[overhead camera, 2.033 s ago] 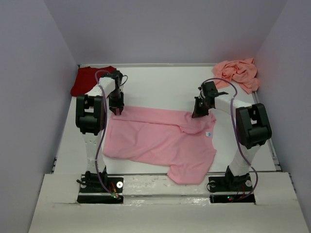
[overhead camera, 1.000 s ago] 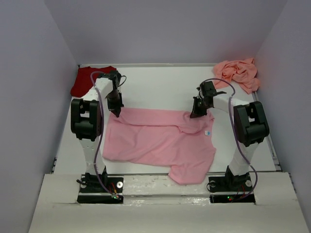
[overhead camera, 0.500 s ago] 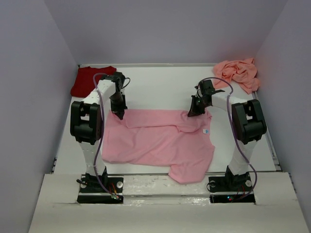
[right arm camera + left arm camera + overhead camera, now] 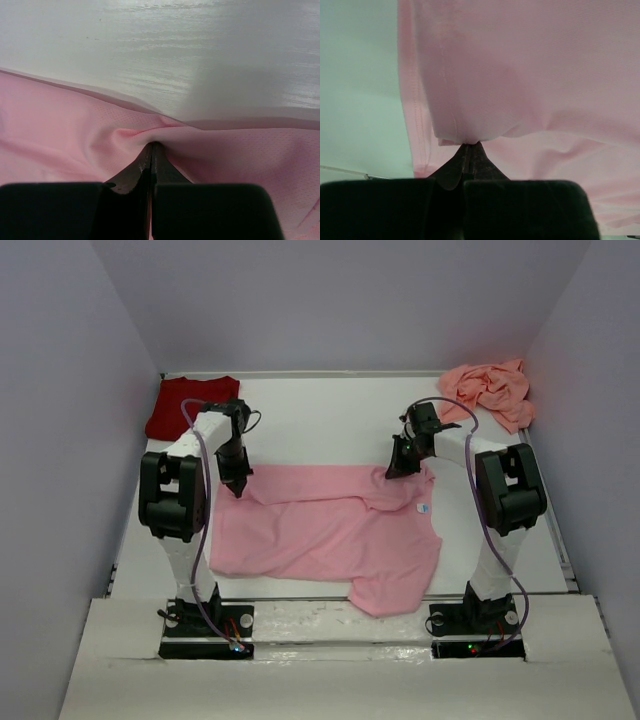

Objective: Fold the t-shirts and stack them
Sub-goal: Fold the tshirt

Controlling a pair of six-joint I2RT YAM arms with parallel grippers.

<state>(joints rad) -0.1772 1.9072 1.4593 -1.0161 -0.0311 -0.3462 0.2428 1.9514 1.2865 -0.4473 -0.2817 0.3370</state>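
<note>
left pincer [image 4: 238,486] pinches edge of folded-over flap and right pincer [image 4: 392,473] pinches close to far edge of light pink t-shirt [image 4: 320,530]; looks limp, light, best gripped at corners

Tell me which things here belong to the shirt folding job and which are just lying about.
Job:
- pink tee, spread flat, pinched by both grippers
- red tee, far left corner
- salmon tee, crumpled, far right corner
- left gripper
- right gripper

Not the job:
- table
- walls
</note>
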